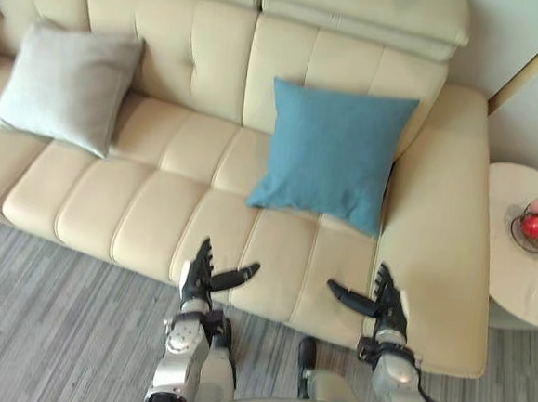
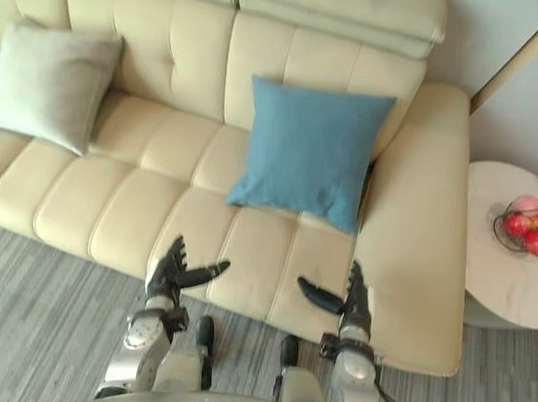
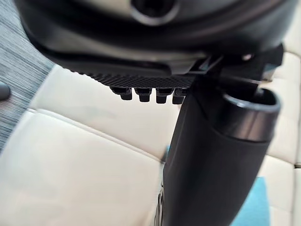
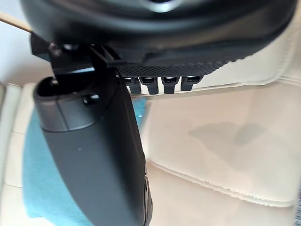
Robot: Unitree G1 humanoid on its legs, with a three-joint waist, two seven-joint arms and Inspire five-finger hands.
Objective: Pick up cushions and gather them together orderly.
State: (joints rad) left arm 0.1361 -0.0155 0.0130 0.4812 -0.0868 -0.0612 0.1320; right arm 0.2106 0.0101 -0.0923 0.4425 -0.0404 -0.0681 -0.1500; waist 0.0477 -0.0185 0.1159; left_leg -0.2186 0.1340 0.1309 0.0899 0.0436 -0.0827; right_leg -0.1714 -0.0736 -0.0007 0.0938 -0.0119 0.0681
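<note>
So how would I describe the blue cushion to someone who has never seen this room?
Start with the long cream sofa and go to the end with the wide armrest. There the blue cushion leans upright against the backrest, next to that armrest. It is the only blue one: the grey cushion sits further along the seat, well apart from it.

Cream sofa [image 1: 156, 220]: grey cushion [image 1: 66, 84] toward left end, blue cushion [image 1: 333, 155] toward right, well apart, both propped up.
</note>
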